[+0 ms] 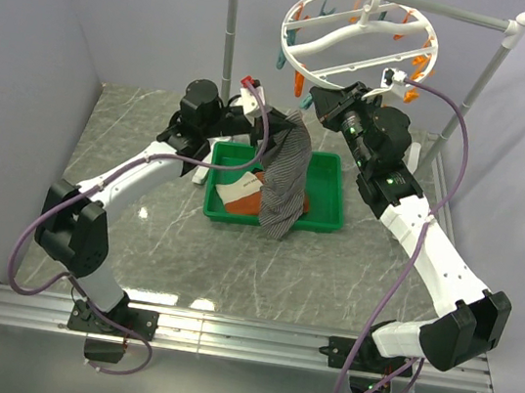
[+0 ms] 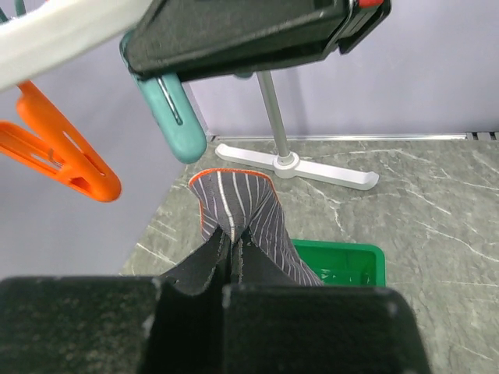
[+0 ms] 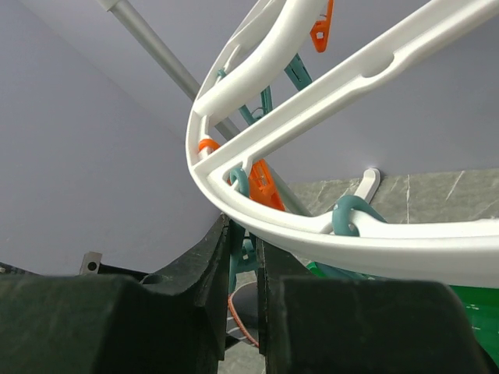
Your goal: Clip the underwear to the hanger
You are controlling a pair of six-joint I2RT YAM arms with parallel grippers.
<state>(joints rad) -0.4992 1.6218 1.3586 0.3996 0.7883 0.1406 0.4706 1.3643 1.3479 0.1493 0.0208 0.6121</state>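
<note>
Surface: grey marbled table [image 1: 152, 141]; pale lilac walls [image 1: 28, 43] on three sides; tube rack [image 1: 230, 34] along the far edge; green tray [image 1: 329, 182] at the centre.
Hanger [image 3: 374, 245]: hung from the rack's bar, above the tray's far edge.
Left gripper [image 2: 234, 249]: clenched on the underwear [image 1: 285, 175]; cloth raised, draping over the tray.
Right gripper [image 3: 242, 234]: fingers nearly together, pinching a teal clothespin [image 3: 243, 261] under the hanger's rim.

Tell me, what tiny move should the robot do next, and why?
Probably the left gripper should lift the underwear a little higher, into the teal clothespin. That gripper is shut on the cloth, whose top edge sits just below the pin, not yet in it. The right gripper seems to be pinching that pin under the hanger ring, ready for it.
</note>
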